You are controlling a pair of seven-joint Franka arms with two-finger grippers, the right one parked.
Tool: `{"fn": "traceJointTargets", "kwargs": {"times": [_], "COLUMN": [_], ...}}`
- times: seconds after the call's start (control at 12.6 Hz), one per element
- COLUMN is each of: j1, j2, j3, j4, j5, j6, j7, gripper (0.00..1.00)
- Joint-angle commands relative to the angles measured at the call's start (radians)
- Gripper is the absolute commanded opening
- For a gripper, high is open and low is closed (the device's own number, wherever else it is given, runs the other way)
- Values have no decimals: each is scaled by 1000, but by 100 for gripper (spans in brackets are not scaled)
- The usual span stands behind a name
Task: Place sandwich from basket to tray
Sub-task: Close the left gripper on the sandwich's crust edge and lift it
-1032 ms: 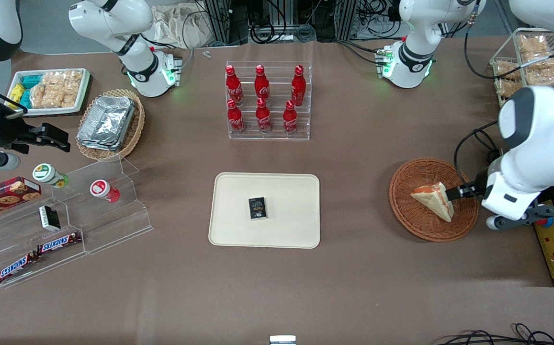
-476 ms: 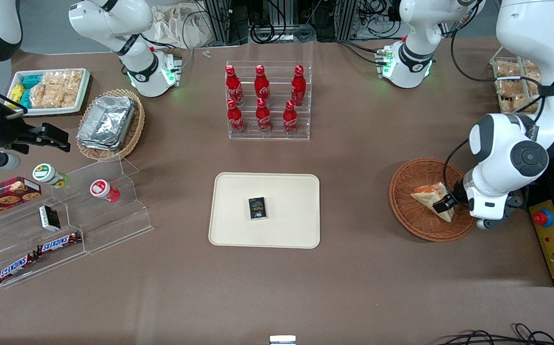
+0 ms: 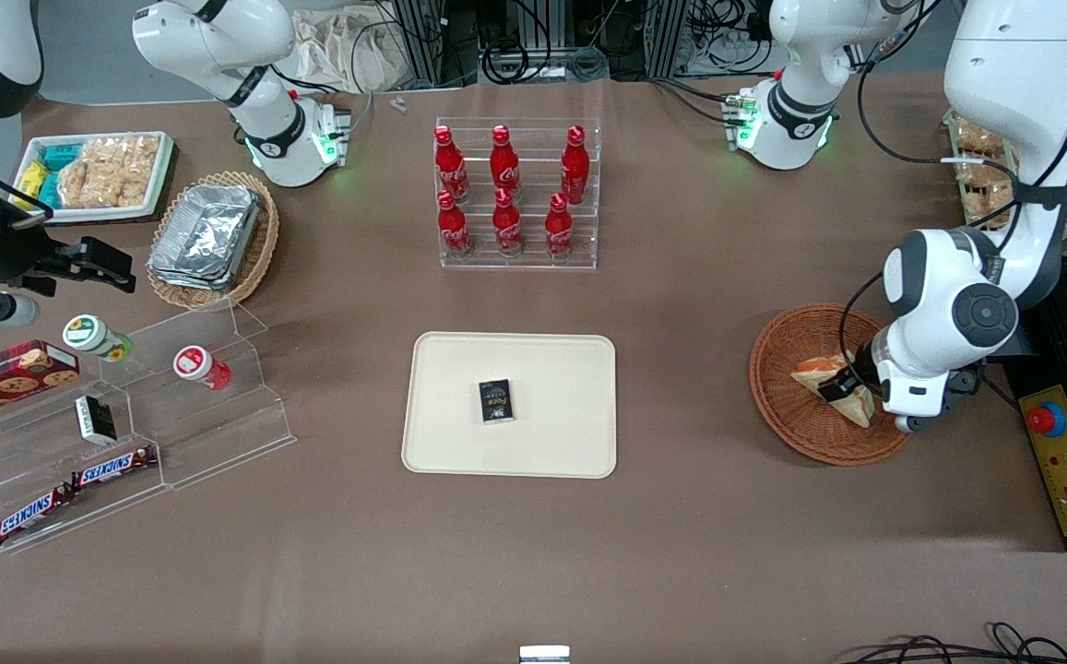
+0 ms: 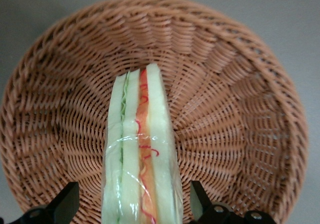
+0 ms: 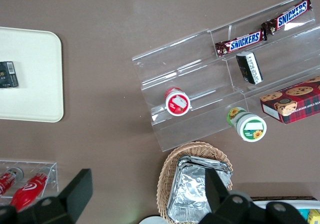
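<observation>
Fingers [image 4: 65,204] of my gripper [image 4: 134,206] stand spread wide, one on each side of the sandwich [image 4: 141,154], not visibly touching it. It stands on edge in the basket [image 4: 235,108], whose rim rings the gripper; the tray [image 3: 570,443] lies well apart.

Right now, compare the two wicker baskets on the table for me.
The reddish-brown basket is round and holds the sandwich, with the gripper over it, jaws open. The tan basket is paler, oval, and holds foil containers, toward the parked arm's end. Both are woven and shallow.
</observation>
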Motion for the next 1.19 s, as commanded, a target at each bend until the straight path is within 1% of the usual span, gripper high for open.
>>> {"fn": "traceJointTargets", "kwargs": {"times": [0.0,0.08,0.32,0.63,0.71,0.79,0.95,1.11], "j1": [5,5,-1,-1,-2,1,-1,-1], "j2": [31,45,54,57,56,59,68,108], "j3": [-3,-5,-11,-12,-22,-52,-80,-168], "j4": [14,40,106,277,334,408,578,739], "j5": [17,17,17,11,10,5,-24,-19], "j6": [37,28,-10,-249,-314,-389,-576,-711], "j7": [-107,-147,-161,-149,-153,-161,-158,-149], "gripper": [36,0,0,0,0,0,0,0]}}
